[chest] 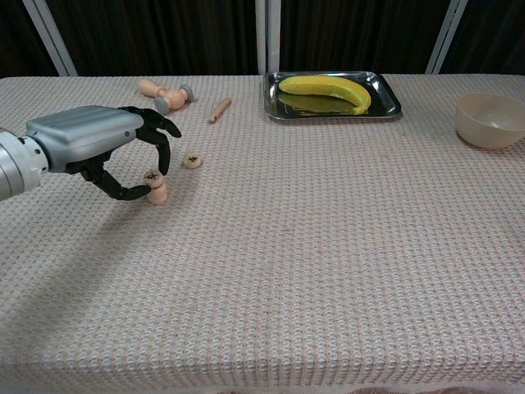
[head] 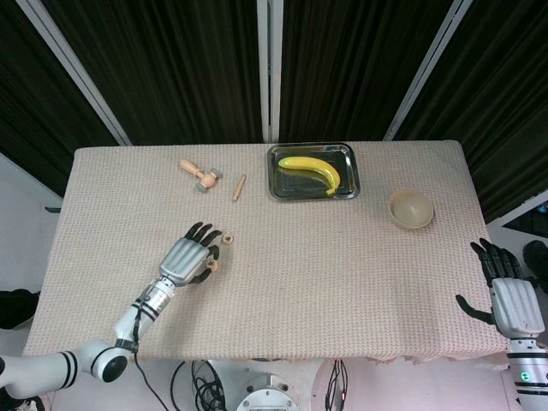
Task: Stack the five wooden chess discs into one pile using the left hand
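Discs are what your next move turns on: a short pile [chest: 155,189] stands at the left of the chest view, middle height, and one loose disc [chest: 192,161] lies flat on the cloth just up and to the right of it, apart from the pile and from your fingers. Your left hand [chest: 98,148] reaches in from the left edge, its thumb and a finger curled round the pile's top disc so that it pinches it; whether that disc already sits square on those beneath I cannot tell, nor how many the pile holds. In the head view the same hand [head: 187,257] lies left of centre in the lower half, with the loose disc [head: 228,239] just beyond its fingertips toward the upper right. So the lone disc lies ahead of the hand and slightly right, a short reach along the line your fingers point. Being round, it has no long axis to line up with. Your right hand [head: 511,295] hangs at the lower right edge of the head view, off the table, fingers spread and holding nothing, well apart from everything; the left is by far the nearer
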`<act>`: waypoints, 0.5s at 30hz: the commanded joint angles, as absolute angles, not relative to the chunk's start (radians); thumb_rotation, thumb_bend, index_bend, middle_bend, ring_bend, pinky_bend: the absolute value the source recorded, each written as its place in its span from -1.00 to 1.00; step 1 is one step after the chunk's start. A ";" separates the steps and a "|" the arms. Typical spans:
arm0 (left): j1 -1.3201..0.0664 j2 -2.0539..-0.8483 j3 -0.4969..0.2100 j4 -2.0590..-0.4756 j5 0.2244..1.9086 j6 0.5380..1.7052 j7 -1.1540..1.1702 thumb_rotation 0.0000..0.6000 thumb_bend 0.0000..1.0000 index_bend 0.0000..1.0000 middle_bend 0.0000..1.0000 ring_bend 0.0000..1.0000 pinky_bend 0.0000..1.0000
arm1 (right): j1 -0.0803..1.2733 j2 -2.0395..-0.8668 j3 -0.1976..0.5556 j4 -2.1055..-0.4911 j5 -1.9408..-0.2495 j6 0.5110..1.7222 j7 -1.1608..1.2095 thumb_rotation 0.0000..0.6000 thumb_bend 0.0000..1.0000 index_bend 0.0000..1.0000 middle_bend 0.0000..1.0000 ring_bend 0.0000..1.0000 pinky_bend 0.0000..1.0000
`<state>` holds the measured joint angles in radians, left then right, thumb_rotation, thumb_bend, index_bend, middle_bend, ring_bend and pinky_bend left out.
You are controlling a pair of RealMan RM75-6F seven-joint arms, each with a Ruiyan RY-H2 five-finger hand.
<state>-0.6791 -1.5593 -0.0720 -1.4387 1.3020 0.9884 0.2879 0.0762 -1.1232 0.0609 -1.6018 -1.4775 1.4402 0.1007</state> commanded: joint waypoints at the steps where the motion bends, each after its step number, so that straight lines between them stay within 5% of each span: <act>1: -0.678 -1.560 -0.070 -1.438 1.302 0.987 0.285 1.00 -0.32 -0.16 -0.78 -1.00 -1.00 | 0.076 -1.124 0.060 -1.602 -1.478 1.440 0.099 1.00 -0.66 -1.00 -1.00 -1.00 -1.00; 15: -0.674 -1.549 -0.070 -1.471 1.326 0.999 0.285 1.00 -0.33 -0.33 -0.79 -1.00 -1.00 | 0.076 -1.123 0.062 -1.602 -1.474 1.439 0.100 1.00 -0.66 -1.00 -1.00 -1.00 -1.00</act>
